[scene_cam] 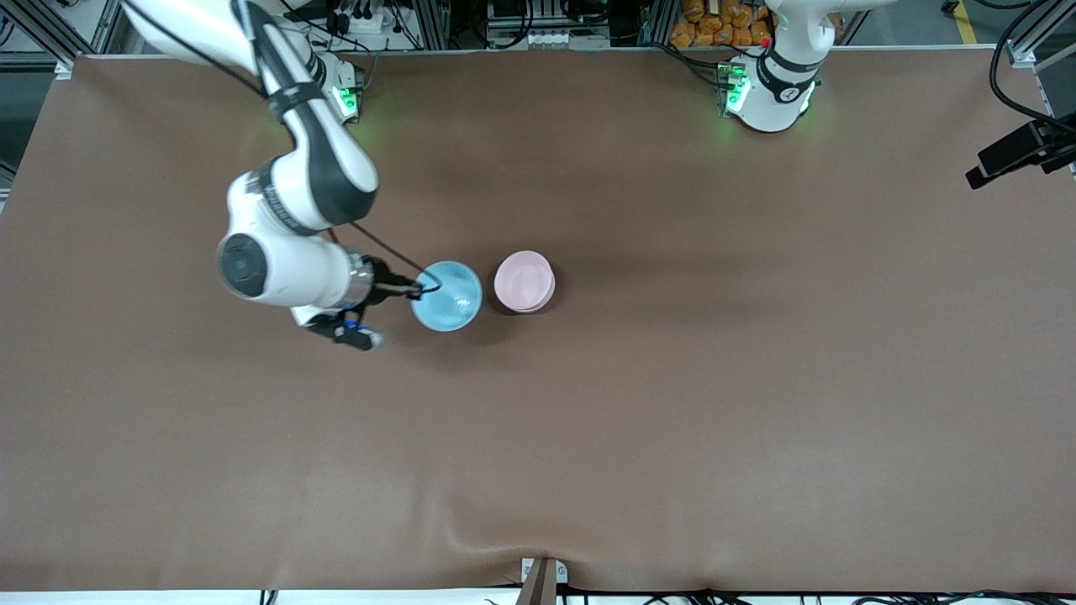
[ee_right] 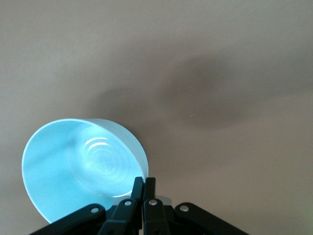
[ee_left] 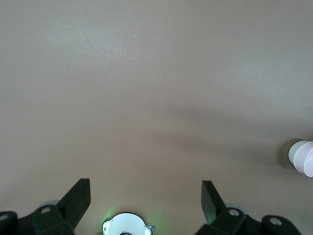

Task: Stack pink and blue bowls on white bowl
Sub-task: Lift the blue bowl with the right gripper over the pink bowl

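Front view shows a wide brown table (scene_cam: 672, 403) with both Franka arms based along its far edge. Largest in the scene after the table is the right arm (scene_cam: 294, 193), which reaches out over the middle of the surface from its own end; the left arm (scene_cam: 782, 67) waits upright at its base. The right gripper (scene_cam: 418, 290) is clamped on the rim of the blue bowl (scene_cam: 447, 296), fingers pinched tight on the wall of the bowl at the side toward the right arm's end of the table. In the right wrist view the blue bowl (ee_right: 83, 166) hangs tilted above the brown surface, its glossy inside facing the camera and its shadow falling on the table below, with the two black fingers (ee_right: 138, 188) pressed together on the rim. Just beside the blue bowl, toward the left arm's end of the table and apart from it, sits the pink bowl (scene_cam: 524, 281), resting in a second bowl whose rim barely shows beneath it; that lower one's colour cannot be told from this view. The left wrist view shows the left gripper (ee_left: 146, 200) with its fingers spread wide and holding nothing, over bare table, with the pink bowl (ee_left: 307, 159) at the picture's edge.
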`<action>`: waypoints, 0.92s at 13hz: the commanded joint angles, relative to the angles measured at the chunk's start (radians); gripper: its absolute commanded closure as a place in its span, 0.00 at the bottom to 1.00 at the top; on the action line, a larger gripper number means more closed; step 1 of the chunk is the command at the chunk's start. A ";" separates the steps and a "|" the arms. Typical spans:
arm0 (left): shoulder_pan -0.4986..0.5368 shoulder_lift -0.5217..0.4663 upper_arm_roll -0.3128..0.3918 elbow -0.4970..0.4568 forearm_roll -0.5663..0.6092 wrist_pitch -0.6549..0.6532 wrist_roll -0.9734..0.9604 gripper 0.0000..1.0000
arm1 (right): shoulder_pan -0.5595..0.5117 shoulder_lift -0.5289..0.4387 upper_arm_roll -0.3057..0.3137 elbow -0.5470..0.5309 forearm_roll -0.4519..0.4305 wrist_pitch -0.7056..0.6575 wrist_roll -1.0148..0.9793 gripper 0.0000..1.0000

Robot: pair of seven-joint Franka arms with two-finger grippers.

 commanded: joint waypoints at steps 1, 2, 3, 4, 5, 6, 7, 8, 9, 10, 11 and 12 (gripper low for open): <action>0.006 -0.022 0.001 -0.019 -0.021 -0.004 0.017 0.00 | 0.086 0.018 -0.016 -0.019 0.024 0.041 0.039 1.00; 0.006 -0.022 0.001 -0.019 -0.021 -0.004 0.017 0.00 | 0.090 0.018 -0.016 -0.031 0.024 0.055 0.041 1.00; 0.004 -0.022 -0.001 -0.019 -0.021 -0.004 0.016 0.00 | 0.115 0.019 -0.016 -0.037 0.026 0.081 0.068 1.00; 0.004 -0.022 -0.002 -0.019 -0.021 -0.004 0.016 0.00 | 0.150 0.028 -0.016 -0.039 0.026 0.110 0.105 1.00; 0.004 -0.022 -0.002 -0.019 -0.021 -0.004 0.016 0.00 | 0.164 0.051 -0.016 -0.039 0.026 0.135 0.118 1.00; 0.004 -0.022 -0.004 -0.019 -0.021 -0.004 0.016 0.00 | 0.181 0.056 -0.016 -0.056 0.026 0.167 0.119 1.00; 0.004 -0.021 -0.004 -0.019 -0.021 -0.004 0.016 0.00 | 0.193 0.056 -0.016 -0.079 0.026 0.207 0.124 1.00; 0.004 -0.018 -0.004 -0.017 -0.021 -0.004 0.016 0.00 | 0.201 0.056 -0.016 -0.102 0.024 0.235 0.125 1.00; 0.003 -0.018 -0.004 -0.017 -0.021 -0.001 0.016 0.00 | 0.211 0.056 -0.016 -0.109 0.026 0.252 0.127 1.00; 0.003 -0.018 -0.004 -0.016 -0.021 -0.001 0.016 0.00 | 0.222 0.058 -0.016 -0.108 0.026 0.268 0.144 1.00; 0.004 -0.016 -0.004 -0.016 -0.021 -0.001 0.016 0.00 | 0.228 0.064 -0.016 -0.102 0.026 0.279 0.157 1.00; 0.004 -0.016 -0.004 -0.016 -0.021 0.001 0.016 0.00 | 0.235 0.071 -0.016 -0.102 0.026 0.291 0.164 1.00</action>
